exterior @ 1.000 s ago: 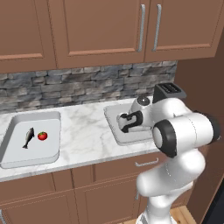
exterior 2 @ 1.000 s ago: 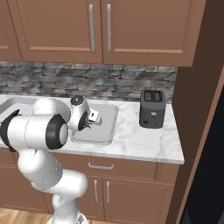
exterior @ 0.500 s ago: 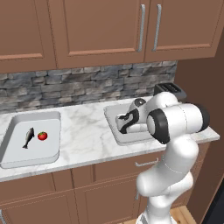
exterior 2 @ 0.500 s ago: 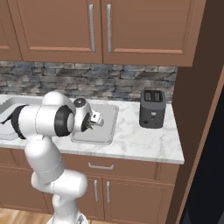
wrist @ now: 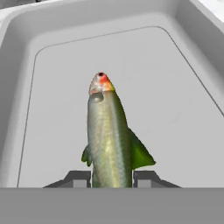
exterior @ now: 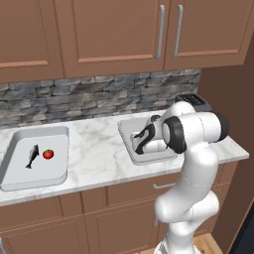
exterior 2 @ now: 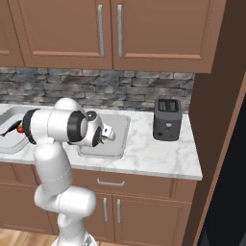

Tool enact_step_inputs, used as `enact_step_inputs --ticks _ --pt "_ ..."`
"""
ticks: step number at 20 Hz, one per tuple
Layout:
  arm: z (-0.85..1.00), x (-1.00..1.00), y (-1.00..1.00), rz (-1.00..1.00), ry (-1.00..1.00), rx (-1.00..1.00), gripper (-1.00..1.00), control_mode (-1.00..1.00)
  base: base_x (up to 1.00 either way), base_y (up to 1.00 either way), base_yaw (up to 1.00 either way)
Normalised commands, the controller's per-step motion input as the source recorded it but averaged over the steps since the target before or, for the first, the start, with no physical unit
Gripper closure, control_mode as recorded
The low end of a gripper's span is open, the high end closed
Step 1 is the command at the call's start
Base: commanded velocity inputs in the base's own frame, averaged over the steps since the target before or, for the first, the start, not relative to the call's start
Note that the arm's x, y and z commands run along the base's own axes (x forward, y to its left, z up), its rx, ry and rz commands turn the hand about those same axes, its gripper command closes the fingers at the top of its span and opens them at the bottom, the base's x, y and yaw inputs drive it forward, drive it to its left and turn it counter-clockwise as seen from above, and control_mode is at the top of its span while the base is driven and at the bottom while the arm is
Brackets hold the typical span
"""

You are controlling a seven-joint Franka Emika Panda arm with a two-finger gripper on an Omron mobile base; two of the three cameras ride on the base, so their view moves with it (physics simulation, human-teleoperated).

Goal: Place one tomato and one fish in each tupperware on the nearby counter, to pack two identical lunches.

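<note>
My gripper (wrist: 111, 180) is shut on the yellowish green fish (wrist: 108, 135), which hangs head-down just above the floor of the right tupperware (wrist: 52, 92). From the left base view the gripper (exterior: 141, 144) sits low inside that tupperware (exterior: 127, 133) on the marble counter (exterior: 94, 149). In the right base view the hand (exterior 2: 103, 136) covers part of the same tray (exterior 2: 120, 129). The left tupperware (exterior: 15, 173) holds the dark grey fish (exterior: 32, 156) and a red tomato (exterior: 48, 154) side by side. A second tomato is out of view.
A black toaster (exterior 2: 167, 119) stands on the counter right of the tray, also seen behind the arm (exterior: 194, 100). Wooden wall cabinets hang above a stone backsplash. A dark tall fridge side (exterior 2: 226, 144) borders the counter at the right.
The hand has come down and slightly left into the right tupperware with the green fish still held. The elbow has swung up and in over the counter.
</note>
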Motion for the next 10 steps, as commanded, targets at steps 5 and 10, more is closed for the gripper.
enact_step_inputs --ticks 5,10 --pt "0.0 0.11 0.0 0.0 -0.01 0.0 -1.0 -1.0 0.0 0.0 0.0" --pt "0.38 -0.07 0.0 0.0 -0.05 0.0 -1.0 -1.0 0.0 0.0 0.0"
